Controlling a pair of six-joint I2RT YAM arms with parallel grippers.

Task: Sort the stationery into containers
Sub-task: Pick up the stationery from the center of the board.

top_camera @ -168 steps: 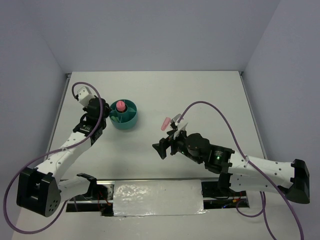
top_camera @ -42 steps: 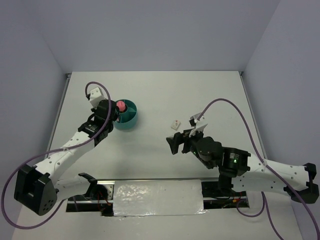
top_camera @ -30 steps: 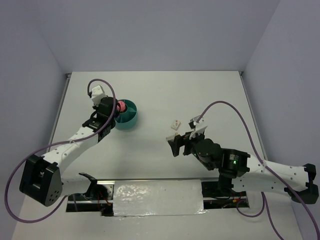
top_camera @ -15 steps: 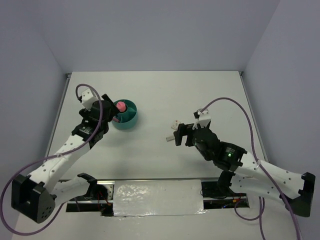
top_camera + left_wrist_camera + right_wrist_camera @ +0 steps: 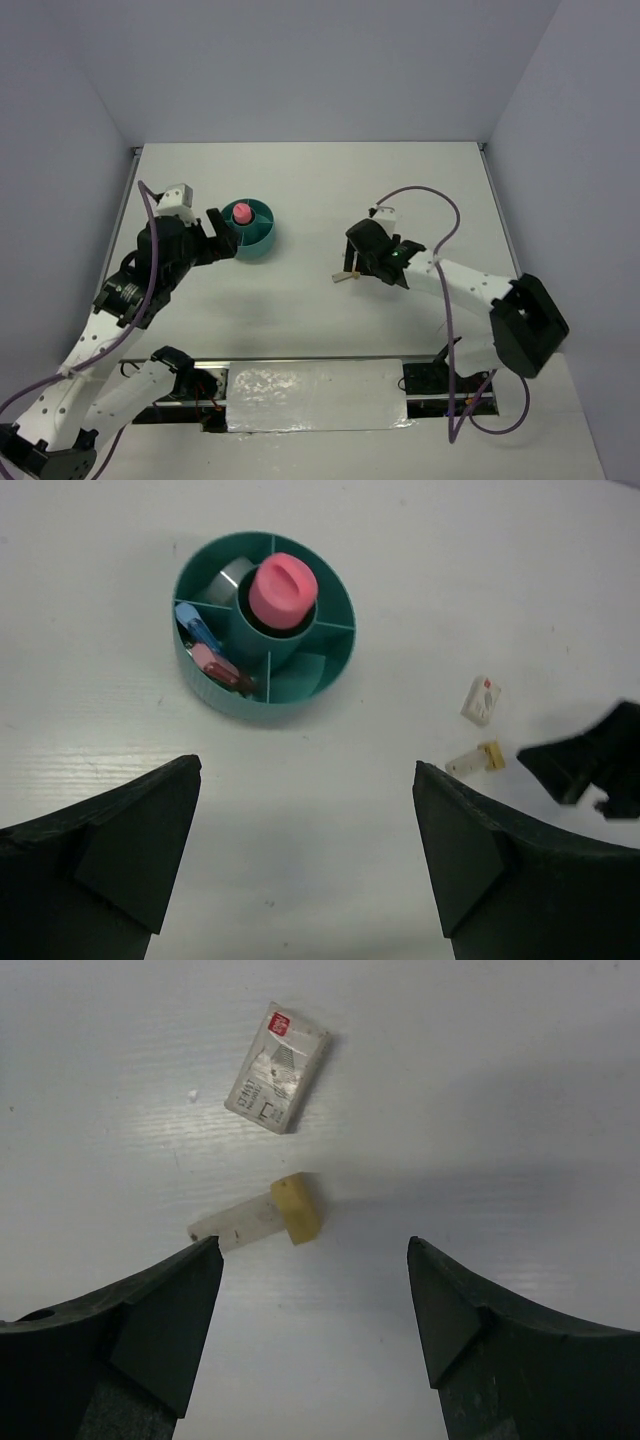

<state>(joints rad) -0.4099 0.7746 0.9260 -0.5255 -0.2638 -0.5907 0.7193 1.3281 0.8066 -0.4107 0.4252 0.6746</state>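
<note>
White table [image 5: 470,570], teal organiser [image 5: 256,709], pink cylinder [image 5: 283,588] central.

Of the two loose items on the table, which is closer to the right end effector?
The beige-capped piece: it lies just ahead of the open right end effector, while the white block with the red label lies farther off.

**Smooth plastic on a faintly grained white top**

The organiser [image 5: 265,710] looks like smooth teal plastic with a slight sheen. The pink cylinder [image 5: 283,588] has a matt cap. The white block [image 5: 278,1082] bears a scuffed printed label. The table [image 5: 500,1080] is white and softly reflective. The left gripper [image 5: 305,770] and right gripper [image 5: 313,1245] are matt black
</note>
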